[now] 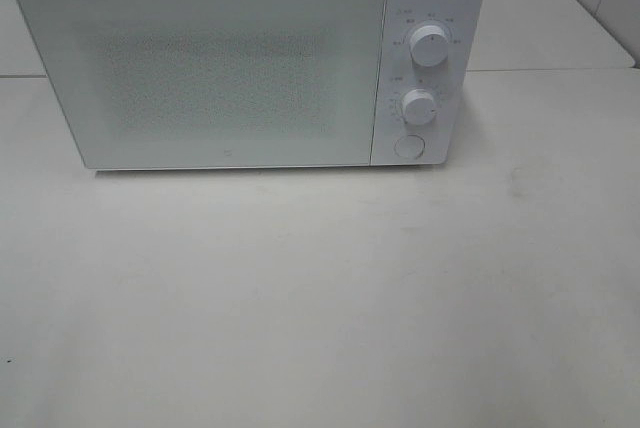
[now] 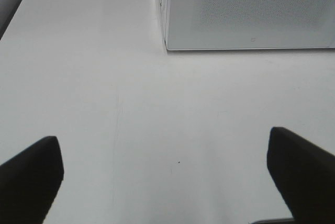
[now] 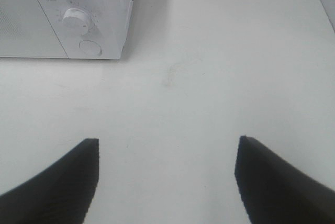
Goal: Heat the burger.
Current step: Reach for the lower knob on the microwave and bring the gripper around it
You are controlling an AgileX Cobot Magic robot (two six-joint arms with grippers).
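The left gripper (image 2: 167,179) is hanging with its jaws spread wide, about as far apart as they look able to go. Its two dark fingers (image 2: 31,179) are standing one on each side of the broad gap, their blunt tips leaning slightly toward each other, and the wrist is tilting forward and down. The right gripper (image 3: 167,179) is sitting in much the same pose, jaws parted broadly though a touch narrower than the left's. Its dark fingers (image 3: 65,179) are showing wedge-shaped, squared-off ends, with that wrist likewise pitching forward and down.
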